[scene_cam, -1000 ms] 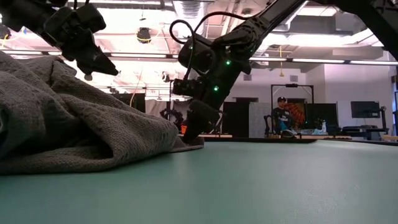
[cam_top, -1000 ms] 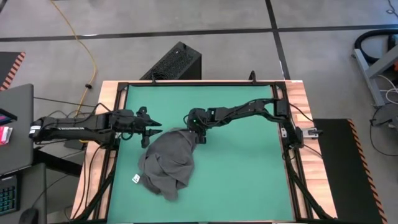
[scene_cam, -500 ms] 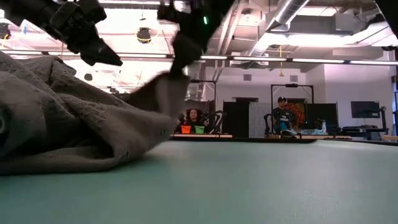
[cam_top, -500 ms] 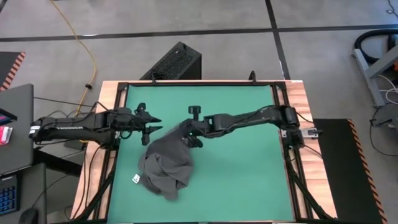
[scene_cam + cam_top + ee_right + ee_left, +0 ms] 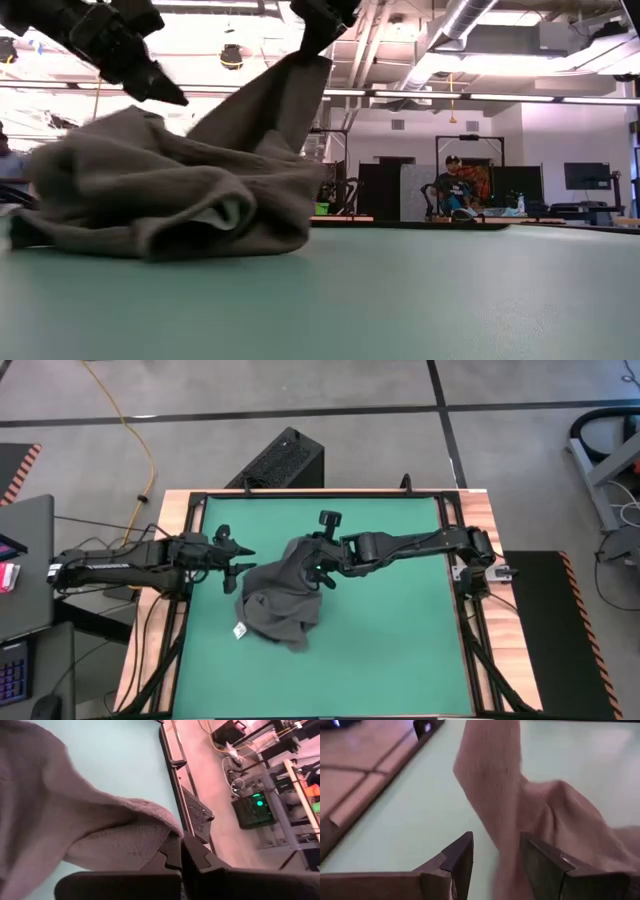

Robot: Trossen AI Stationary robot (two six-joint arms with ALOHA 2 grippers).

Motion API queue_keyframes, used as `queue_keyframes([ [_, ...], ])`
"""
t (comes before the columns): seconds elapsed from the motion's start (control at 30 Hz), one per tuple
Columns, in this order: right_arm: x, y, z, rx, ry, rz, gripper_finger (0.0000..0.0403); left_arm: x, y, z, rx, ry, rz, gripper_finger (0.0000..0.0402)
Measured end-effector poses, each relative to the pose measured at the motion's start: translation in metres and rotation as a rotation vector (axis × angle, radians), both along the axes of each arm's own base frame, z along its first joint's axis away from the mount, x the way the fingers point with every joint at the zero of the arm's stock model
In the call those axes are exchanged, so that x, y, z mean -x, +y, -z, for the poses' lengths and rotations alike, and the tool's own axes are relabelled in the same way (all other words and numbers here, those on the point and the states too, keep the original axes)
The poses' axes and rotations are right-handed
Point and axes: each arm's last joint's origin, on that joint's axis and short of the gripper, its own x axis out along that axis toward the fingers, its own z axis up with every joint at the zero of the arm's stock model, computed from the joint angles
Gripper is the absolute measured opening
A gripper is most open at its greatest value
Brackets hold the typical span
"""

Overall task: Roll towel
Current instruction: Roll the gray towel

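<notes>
Right gripper is clamped on one edge of the towel and holds it raised above the worktop, apparently to draw the cloth out flat for rolling. Left gripper hangs beside the lifted fold, fingers apart, gripping nothing. Towel lies left of centre: dark grey, crumpled in a heap, white tag showing at its near edge

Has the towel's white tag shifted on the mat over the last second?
Yes. In the high view the white tag has moved toward the table's far edge as the right pincer lifts the towel.
</notes>
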Motion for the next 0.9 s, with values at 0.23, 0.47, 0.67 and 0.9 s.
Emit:
queue_keyframes([
  [0.23,0.0,0.0,0.0,0.022,0.002,0.014,0.0009,0.004,0.002,0.018,0.049,0.071,-0.158,0.0151],
  [0.47,0.0,0.0,0.0,0.023,0.005,0.012,0.0009,0.007,0.003,0.035,0.178,0.062,-0.329,0.0151],
  [0.67,0.001,0.0,0.001,0.025,0.021,0.012,0.001,0.009,0.002,0.055,0.232,0.145,-0.322,0.0151],
  [0.9,0.002,-0.001,0.002,0.023,0.031,0.013,0.001,0.006,-0.007,0.052,0.317,0.124,-0.216,0.0151],
])
